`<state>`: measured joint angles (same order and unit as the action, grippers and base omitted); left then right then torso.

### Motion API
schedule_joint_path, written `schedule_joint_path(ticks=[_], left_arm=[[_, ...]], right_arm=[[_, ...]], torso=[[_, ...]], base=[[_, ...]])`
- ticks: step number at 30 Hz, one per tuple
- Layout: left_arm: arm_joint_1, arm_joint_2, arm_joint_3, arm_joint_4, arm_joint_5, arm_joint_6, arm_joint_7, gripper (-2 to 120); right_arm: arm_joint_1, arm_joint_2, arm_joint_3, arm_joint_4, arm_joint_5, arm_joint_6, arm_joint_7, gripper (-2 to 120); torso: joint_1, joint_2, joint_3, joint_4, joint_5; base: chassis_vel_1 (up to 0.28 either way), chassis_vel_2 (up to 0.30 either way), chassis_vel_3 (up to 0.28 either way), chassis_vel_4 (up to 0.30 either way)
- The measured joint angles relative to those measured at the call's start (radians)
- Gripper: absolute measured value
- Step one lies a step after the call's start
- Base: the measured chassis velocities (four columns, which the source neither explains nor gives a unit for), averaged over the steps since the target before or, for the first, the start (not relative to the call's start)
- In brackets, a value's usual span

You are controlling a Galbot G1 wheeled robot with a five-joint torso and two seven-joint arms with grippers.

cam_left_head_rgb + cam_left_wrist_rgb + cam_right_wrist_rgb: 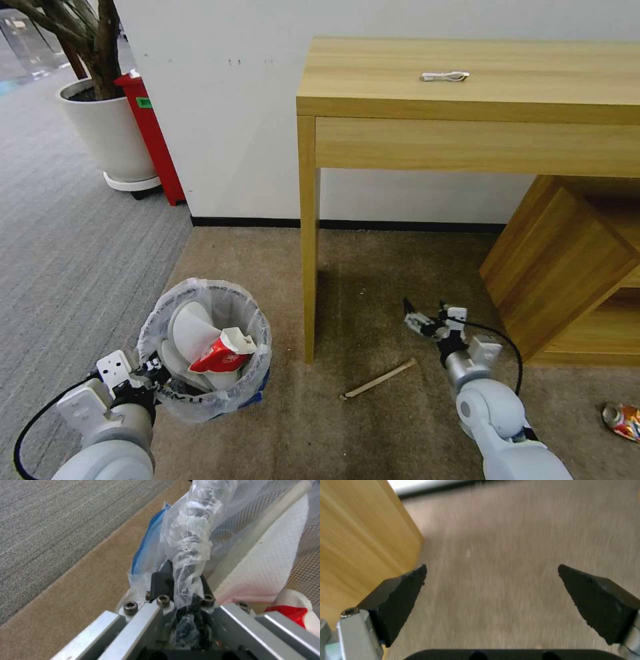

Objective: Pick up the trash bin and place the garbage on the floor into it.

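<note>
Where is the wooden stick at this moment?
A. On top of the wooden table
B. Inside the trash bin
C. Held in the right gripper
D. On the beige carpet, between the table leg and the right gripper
D: the wooden stick lies flat on the beige carpet; the right gripper is open and empty.

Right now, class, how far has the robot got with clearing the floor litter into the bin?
Partly done. The trash bin already holds a red-and-white cup and white slippers. In hand: the left claw grips the bin's bag-lined rim; the right claw is open and empty above the carpet. Left: the wooden stick and crushed can lie on the floor.
</note>
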<state>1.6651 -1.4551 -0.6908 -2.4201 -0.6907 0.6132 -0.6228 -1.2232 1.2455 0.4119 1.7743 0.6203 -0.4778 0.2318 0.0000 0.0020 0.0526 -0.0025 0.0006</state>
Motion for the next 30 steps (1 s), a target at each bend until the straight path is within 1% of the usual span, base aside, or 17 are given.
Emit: schedule_joint_path(ticks=[1,2,3,4,5,6,8,10,11,16,19,23,30], left_arm=[[-0.001,0.0,-0.002,0.001,0.0,0.0,0.0,1],[-0.001,0.0,-0.002,0.001,0.0,0.0,0.0,1],[-0.002,0.0,-0.004,0.002,-0.001,0.0,0.0,1],[-0.003,0.001,-0.007,0.002,-0.002,0.0,0.0,1],[-0.003,0.001,-0.007,0.002,-0.002,0.0,0.0,1],[-0.004,0.002,-0.009,0.003,-0.004,0.0,0.0,1],[-0.005,0.003,-0.009,0.004,-0.004,0.0,0.0,1],[-0.009,0.003,-0.009,0.007,-0.005,0.0,0.001,1],[-0.011,0.002,-0.006,0.01,-0.005,0.0,0.001,1],[-0.013,-0.001,0.002,0.016,-0.003,0.0,0.001,1],[-0.011,-0.003,0.005,0.016,-0.002,0.0,0.003,1],[-0.007,0.0,0.001,0.011,-0.004,-0.001,0.005,1],[0.002,0.001,-0.001,0.006,-0.005,-0.006,0.011,1]], right_arm=[[0.019,0.001,-0.014,-0.009,0.039,-0.054,0.04,100],[0.019,0.001,-0.014,-0.009,0.039,-0.054,0.04,100],[0.041,0.003,-0.033,-0.021,0.077,-0.113,0.096,100],[0.056,0.007,-0.052,-0.038,0.095,-0.152,0.139,100],[0.056,0.007,-0.052,-0.038,0.095,-0.152,0.139,100],[0.069,0.012,-0.072,-0.062,0.098,-0.18,0.171,100],[0.076,0.015,-0.083,-0.079,0.096,-0.193,0.186,100],[0.101,0.031,-0.117,-0.142,0.092,-0.25,0.227,100],[0.108,0.036,-0.125,-0.165,0.096,-0.262,0.234,100],[0.125,0.051,-0.131,-0.216,0.104,-0.272,0.244,100],[0.144,0.071,-0.128,-0.27,0.136,-0.271,0.259,100],[0.158,0.091,-0.113,-0.306,0.184,-0.265,0.281,100],[0.163,0.107,-0.099,-0.352,0.196,-0.243,0.296,100]], torso=[[0.0,0.0,0.0,0.0,0.0001],[0.0,0.0,0.0,0.0,0.0001],[0.0,0.0,0.0,0.0002,0.0],[0.0,0.0,0.0,0.0002,-0.0001],[0.0,0.0,0.0,0.0002,-0.0001],[0.0,0.0,0.0,0.0002,0.0001],[0.0,0.0,0.0,0.0001,0.0003],[0.0,0.0,0.0,0.0,0.0001],[0.0,0.0,0.0,0.0001,0.0001],[0.0,0.0,0.0,0.0,0.0],[0.0,0.0,0.0,0.0,0.0],[0.0,0.0,0.0,0.0,0.0],[0.0,0.0,0.0,0.0,0.0001]], base=[[0.0,0.0,0.0,0.0],[0.0,0.0,0.0,0.0],[0.0,0.0,0.0,0.0],[0.0,0.0,0.0,0.0],[0.0,0.0,0.0,0.0],[0.0,0.0,0.0,0.0],[0.0,0.0,0.0,0.0],[0.0,0.0,0.0,0.0],[0.0,0.0,0.0,0.0],[0.0,0.0,0.0,0.0],[0.0,0.0,0.0,0.0],[0.0,0.0,0.0,0.0],[0.0,0.0,0.0,0.0]])
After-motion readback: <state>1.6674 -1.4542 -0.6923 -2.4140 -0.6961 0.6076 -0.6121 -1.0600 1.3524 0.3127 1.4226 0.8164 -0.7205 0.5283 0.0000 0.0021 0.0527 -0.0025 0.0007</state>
